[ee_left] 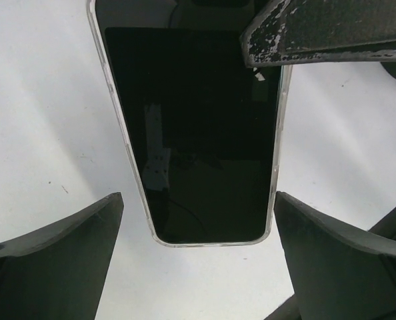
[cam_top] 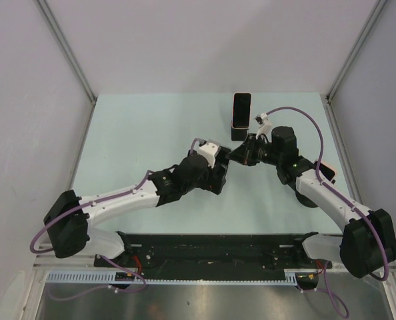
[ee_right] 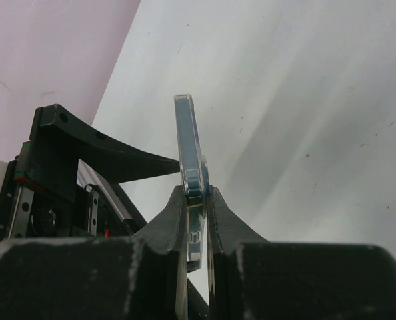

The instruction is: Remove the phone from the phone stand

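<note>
Phone (ee_left: 198, 133) is over the middle of the pale worktop (ee_left: 38, 100). Right gripper (ee_right: 197, 193), from 3 o'clock, clenches its jaws on one edge. Left gripper (ee_left: 198, 196), from 8 o'clock, jaws released, flanks both long edges without touching.

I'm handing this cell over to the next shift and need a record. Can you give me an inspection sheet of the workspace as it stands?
Surface: pale green table, a few small marks, no spills seen.
Job's things: phone in a clear case, screen dark; black phone stand toward the back; cannot tell if the phone has cleared it.
Clutter: one black thing with an orange-pale rim, on a round black stand, half hidden behind the right arm; unidentifiable.
End effectors: right end effector shut on the phone's faces; left end effector open, fingers straddling the phone's end.
Cables: purple cables looped along both arms.
Surroundings: plain pale walls, metal corner posts.
</note>
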You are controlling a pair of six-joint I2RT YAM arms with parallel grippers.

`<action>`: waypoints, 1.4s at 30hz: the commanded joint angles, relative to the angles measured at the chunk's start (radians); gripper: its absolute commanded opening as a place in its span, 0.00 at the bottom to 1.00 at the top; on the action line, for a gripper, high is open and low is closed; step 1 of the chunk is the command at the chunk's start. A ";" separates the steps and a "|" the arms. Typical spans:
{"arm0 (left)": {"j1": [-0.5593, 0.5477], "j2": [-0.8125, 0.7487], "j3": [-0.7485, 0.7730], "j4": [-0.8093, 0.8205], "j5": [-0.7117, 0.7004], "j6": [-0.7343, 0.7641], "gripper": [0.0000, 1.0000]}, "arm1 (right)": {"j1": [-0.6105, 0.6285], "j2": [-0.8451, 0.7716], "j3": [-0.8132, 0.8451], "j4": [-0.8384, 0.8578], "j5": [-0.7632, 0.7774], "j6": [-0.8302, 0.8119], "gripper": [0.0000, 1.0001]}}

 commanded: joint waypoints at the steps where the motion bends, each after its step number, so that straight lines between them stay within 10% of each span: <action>1: -0.010 0.021 0.043 -0.002 -0.041 -0.017 1.00 | 0.008 -0.012 0.011 0.095 -0.025 0.029 0.00; 16: -0.025 0.064 0.061 -0.004 -0.032 -0.050 0.96 | 0.006 -0.017 0.000 0.106 -0.022 0.038 0.00; 26: -0.028 0.067 0.065 -0.014 -0.044 -0.033 0.52 | 0.008 -0.029 -0.009 0.096 0.005 0.030 0.02; 31: -0.010 0.067 0.077 -0.050 -0.034 -0.016 0.15 | 0.000 -0.072 -0.014 0.066 0.028 0.003 0.54; 35: 0.051 0.048 0.104 -0.093 -0.018 0.006 0.06 | -0.030 -0.142 -0.014 0.004 0.062 -0.019 0.95; 42: 0.229 0.044 0.172 -0.215 0.006 0.088 0.01 | -0.172 -0.364 -0.012 -0.143 0.087 -0.069 1.00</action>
